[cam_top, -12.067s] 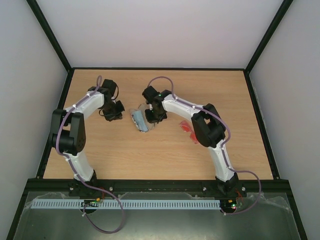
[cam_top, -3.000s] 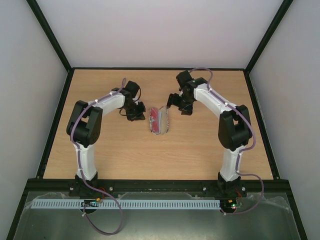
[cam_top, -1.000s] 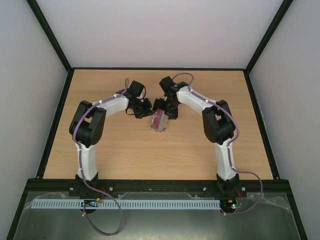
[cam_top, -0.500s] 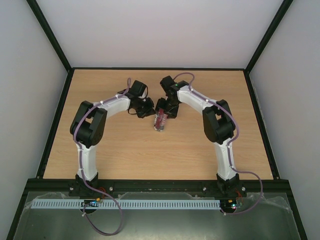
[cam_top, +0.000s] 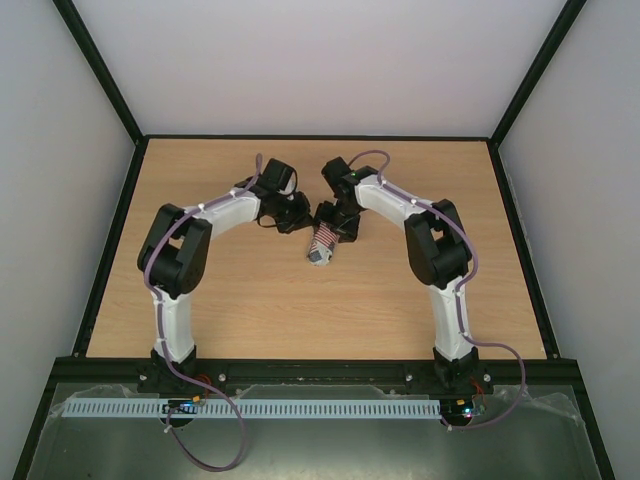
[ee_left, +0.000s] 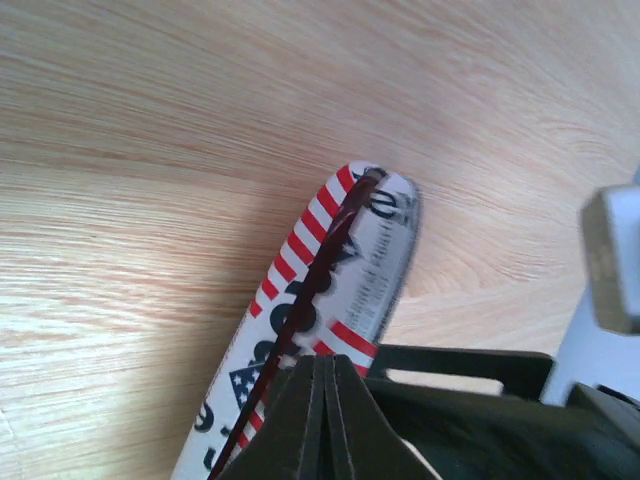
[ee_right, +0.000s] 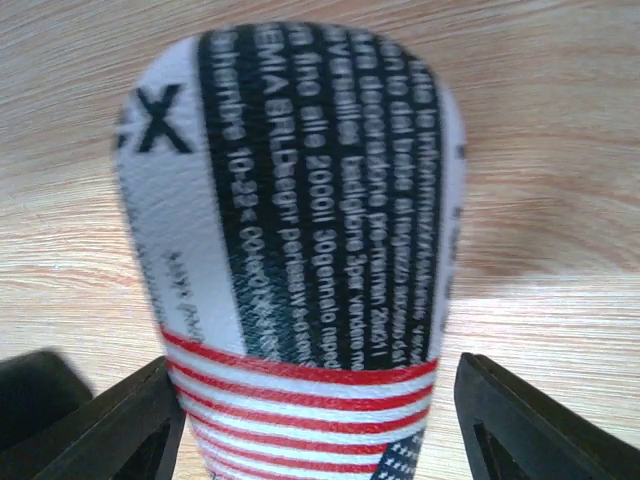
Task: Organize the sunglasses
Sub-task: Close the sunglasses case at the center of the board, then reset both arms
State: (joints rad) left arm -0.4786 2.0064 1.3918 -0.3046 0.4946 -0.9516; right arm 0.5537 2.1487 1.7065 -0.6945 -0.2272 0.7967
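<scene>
The oblong case printed with red-and-white stripes, stars and black lettering (cam_top: 320, 246) lies near the middle of the light wood-grain worktop (cam_top: 220, 300), its long axis running roughly away from the arm bases. Both arms bend inward and meet over its far end.

The left end effector (ee_left: 320, 365) has its two dark fingers pressed together with only a thin line between them. Their joined tip sits right at the edge of the case, beside the dark-red seam where the two halves meet. From the left wrist view the case is seen edge-on, the halves lying close together along that seam.

The right end effector (ee_right: 312, 370) is spread wide and straddles the case, with one black finger (ee_right: 130, 420) on each side of the striped part. The rounded, lettered end of the case points away from the wrist. The fingers lie just beside the case's flanks, but I cannot tell whether they actually press on it.

The sunglasses show in none of the three views. I cannot tell whether they lie inside the case.
</scene>
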